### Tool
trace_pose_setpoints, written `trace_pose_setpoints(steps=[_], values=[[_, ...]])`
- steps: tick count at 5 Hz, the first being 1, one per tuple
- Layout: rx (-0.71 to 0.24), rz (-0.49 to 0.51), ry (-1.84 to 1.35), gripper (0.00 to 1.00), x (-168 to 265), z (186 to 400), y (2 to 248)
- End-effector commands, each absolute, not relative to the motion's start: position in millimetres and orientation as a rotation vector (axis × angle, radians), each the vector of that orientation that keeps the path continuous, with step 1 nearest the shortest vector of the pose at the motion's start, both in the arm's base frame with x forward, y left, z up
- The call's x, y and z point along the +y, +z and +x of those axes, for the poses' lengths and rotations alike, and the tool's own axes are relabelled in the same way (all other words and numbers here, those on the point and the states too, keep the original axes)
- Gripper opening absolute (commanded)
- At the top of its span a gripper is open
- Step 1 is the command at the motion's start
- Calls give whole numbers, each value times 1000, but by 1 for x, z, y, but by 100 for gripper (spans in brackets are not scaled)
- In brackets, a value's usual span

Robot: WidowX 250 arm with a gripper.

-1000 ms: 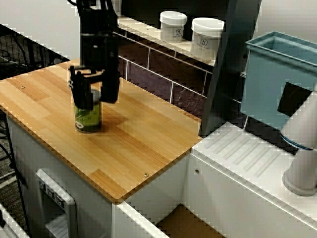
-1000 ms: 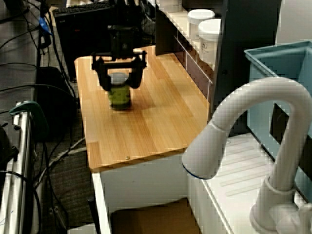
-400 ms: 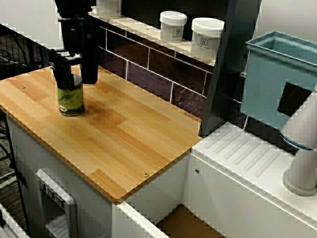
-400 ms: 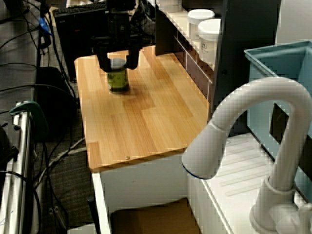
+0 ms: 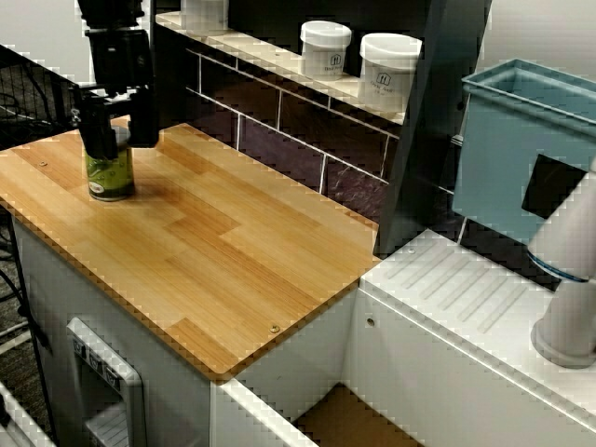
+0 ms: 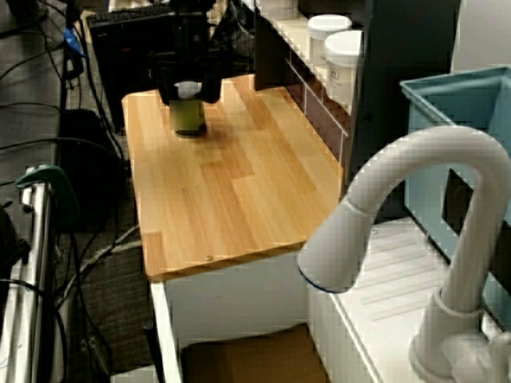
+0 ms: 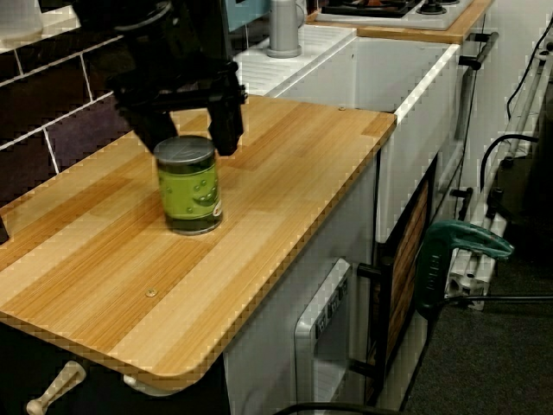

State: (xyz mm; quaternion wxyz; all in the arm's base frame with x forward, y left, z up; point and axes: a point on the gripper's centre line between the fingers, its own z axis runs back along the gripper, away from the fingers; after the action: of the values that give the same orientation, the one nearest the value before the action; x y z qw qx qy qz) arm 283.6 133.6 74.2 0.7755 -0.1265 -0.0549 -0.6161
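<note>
Since the earlier frame, the gripper (image 7: pixel 188 143) and the green tin can (image 7: pixel 192 194) have travelled together along the wooden worktop (image 5: pixel 242 242), away from the sink side and toward its far-left corner. In the low view from the side, the black fingers (image 7: pixel 226 130) stand narrow on both sides of the can's upper rim. We judge that they are closed on it, though the contact itself is hard to see.

The can stands upright with its bottom on the board, near the back edge and well apart from the front. So the shift across the worktop seems to us mostly done, and the can is not yet released.

It is a smooth cylinder with a shiny metal lid and a glossy green paper label. The worktop is made of light, matte wood strips and has a rounded edge. Behind it we see dark glossy tiles (image 5: pixel 279 112) and two white plastic jars (image 5: pixel 325 48) on a shelf. Further off are a blue plastic bin (image 5: pixel 503 158) and a white curved faucet (image 6: pixel 399 199).
</note>
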Motion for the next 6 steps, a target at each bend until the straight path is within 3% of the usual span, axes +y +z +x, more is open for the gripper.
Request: trace_pose_setpoints(steps=[1, 3, 6], values=[[-148, -232, -1302, 100, 159, 291, 93], [-145, -215, -1271, 100, 173, 300, 89], [-214, -255, -1191, 100, 174, 299, 118]])
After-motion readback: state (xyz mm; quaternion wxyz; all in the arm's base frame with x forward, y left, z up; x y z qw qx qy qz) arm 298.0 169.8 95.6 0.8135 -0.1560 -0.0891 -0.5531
